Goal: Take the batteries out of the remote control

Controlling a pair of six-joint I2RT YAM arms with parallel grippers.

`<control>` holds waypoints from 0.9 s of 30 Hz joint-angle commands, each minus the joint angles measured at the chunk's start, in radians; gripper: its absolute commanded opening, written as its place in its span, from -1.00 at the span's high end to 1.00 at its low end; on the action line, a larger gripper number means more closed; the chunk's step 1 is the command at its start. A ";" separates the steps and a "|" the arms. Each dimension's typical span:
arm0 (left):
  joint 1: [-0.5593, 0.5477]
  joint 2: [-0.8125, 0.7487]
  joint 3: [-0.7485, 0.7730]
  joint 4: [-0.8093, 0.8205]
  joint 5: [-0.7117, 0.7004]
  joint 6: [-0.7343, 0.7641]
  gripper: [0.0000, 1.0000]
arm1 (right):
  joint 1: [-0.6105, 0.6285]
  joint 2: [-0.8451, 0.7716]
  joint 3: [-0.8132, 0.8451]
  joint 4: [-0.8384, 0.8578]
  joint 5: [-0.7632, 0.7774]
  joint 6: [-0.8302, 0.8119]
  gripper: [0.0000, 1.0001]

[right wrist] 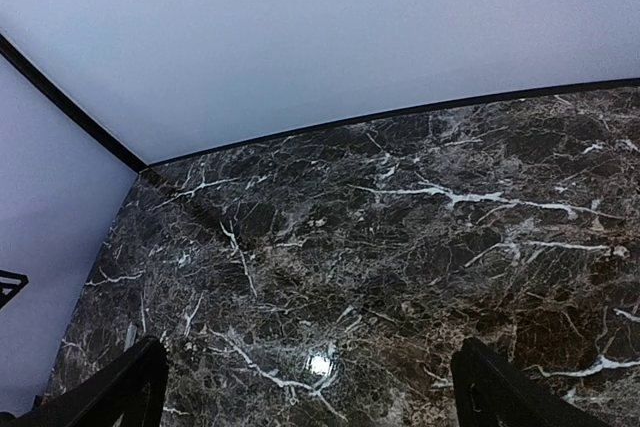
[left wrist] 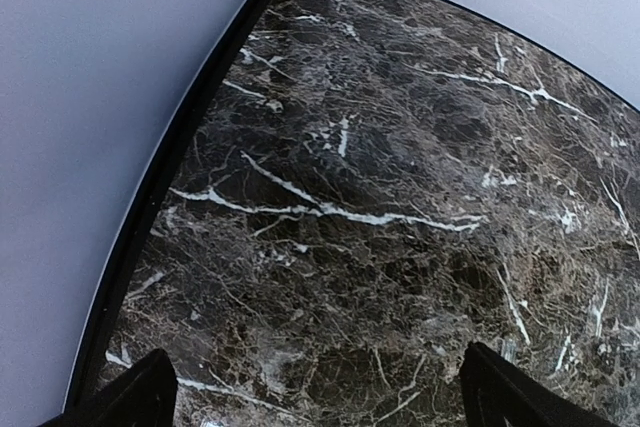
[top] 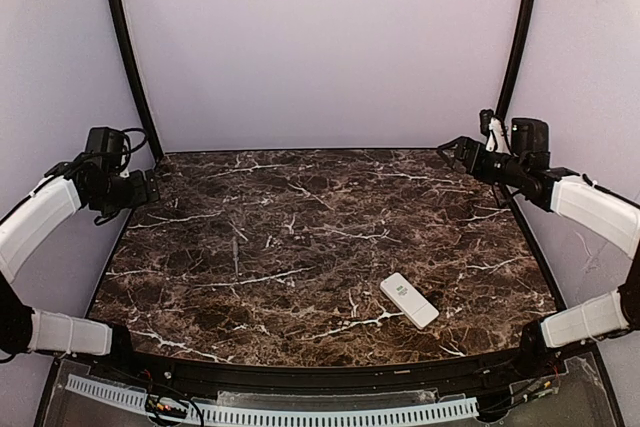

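The white remote control [top: 409, 300] lies flat on the dark marble table, near the front right, angled with small dark print on its upper end. No batteries show; they are hidden or out of view. My left gripper [top: 150, 187] hangs at the table's far left edge, open and empty; its fingertips [left wrist: 140, 397] stand wide apart over bare marble. My right gripper [top: 458, 153] hangs at the far right corner, open and empty, its fingertips [right wrist: 500, 387] wide apart. Both grippers are far from the remote, which shows in neither wrist view.
The marble table [top: 300, 247] is ringed by a black rim and white walls. Two black posts [top: 125, 47] rise at the back corners. A white perforated strip [top: 270, 412] runs along the front below the table edge.
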 commanded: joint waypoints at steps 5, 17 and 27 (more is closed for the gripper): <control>-0.023 -0.073 -0.022 -0.099 0.330 0.175 -1.00 | 0.024 0.042 0.067 -0.215 -0.064 0.015 -0.97; -0.050 -0.114 -0.074 -0.062 0.348 0.220 -1.00 | 0.210 0.045 0.079 -0.495 0.206 0.016 -0.97; -0.055 -0.105 -0.084 -0.054 0.389 0.217 -1.00 | 0.398 0.077 0.093 -0.647 0.335 0.039 -0.97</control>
